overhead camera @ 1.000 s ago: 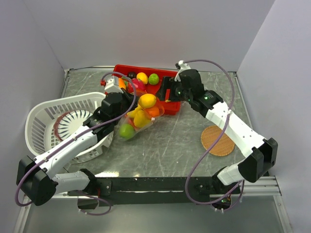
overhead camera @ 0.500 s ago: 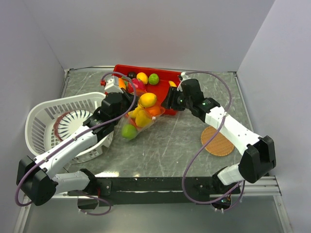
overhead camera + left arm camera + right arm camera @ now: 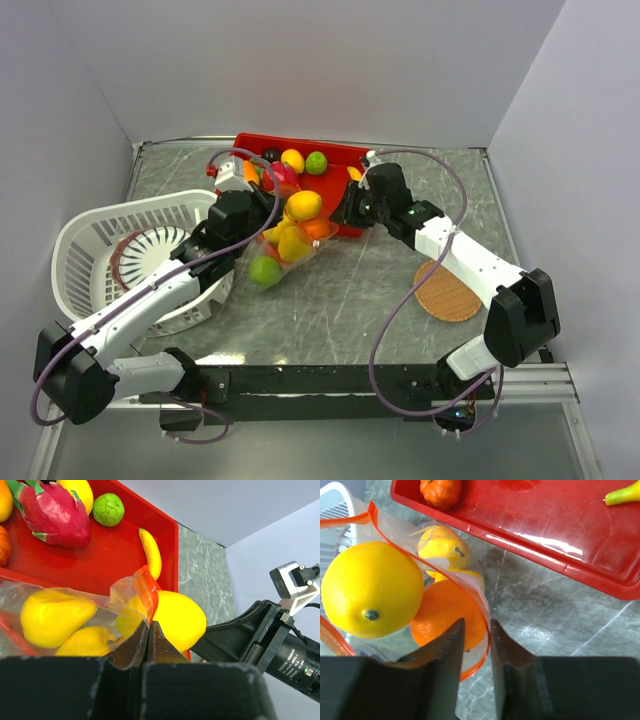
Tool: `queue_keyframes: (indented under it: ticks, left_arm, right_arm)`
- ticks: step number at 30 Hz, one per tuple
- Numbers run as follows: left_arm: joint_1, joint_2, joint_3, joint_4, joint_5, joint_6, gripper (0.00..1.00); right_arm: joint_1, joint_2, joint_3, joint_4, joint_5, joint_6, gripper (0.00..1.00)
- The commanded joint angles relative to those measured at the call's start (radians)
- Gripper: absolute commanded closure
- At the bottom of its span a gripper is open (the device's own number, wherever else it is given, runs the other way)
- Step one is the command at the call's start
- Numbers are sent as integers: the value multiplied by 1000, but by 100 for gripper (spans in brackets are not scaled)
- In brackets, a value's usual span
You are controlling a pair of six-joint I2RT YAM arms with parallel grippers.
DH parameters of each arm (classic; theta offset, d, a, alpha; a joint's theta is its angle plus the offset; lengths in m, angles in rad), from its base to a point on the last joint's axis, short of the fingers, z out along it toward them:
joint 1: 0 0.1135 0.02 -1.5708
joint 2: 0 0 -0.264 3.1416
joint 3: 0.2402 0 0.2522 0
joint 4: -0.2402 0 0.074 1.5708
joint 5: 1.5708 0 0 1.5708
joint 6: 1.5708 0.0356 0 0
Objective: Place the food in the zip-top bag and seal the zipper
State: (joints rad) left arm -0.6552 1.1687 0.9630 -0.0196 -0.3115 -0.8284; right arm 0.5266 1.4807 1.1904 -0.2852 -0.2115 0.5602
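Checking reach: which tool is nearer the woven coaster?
Right. The right tool sits at the zip-top bag rim, left of the coaster; the left tool pinches the bag farther left.

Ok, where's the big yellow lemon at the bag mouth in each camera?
Top external: lemon near centre, just below the red tray.
Left wrist: lemon lower middle, right of the zipper.
Right wrist: lemon at left, inside the zipper loop.
Shared landmark: the red tray, upper left in the left wrist view, along the top in the right wrist view.
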Motion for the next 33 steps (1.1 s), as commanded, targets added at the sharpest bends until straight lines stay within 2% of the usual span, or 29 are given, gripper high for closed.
queue_keyframes:
  ticks: [1,2,3,5,10,14,20,23,28,30,33]
  left_arm:
    - [0,-32,8,78,2,-2,99]
    - [0,-33,8,79,2,0,99]
    - [0,-35,5,76,0,0,99]
    - [0,-38,5,70,-3,3,99]
    - [2,-47,11,29,-50,15,99]
    - [0,-27,31,-43,-109,20,99]
    - [2,-23,14,-29,-138,31,99]
    - [2,-24,8,-16,-139,34,99]
    - [5,9,40,-29,-184,60,99]
    - [3,14,48,-22,-163,69,99]
    - [2,-20,8,12,-115,51,99]
  right_arm:
    - [0,13,46,24,-9,10,79]
    - [0,15,84,9,-5,12,83]
    - [4,7,107,-24,13,3,93]
    - [21,-13,158,-45,38,-6,99]
    - [29,-16,213,-101,154,-45,100]
    - [56,-11,244,-105,158,-54,100]
    - [47,-7,271,-141,244,-86,100]
    - [33,-14,282,-147,230,-86,100]
    - [137,-62,302,-163,248,-98,100]
    - [142,-68,308,-167,283,-108,100]
    - [72,-22,348,-189,278,-115,100]
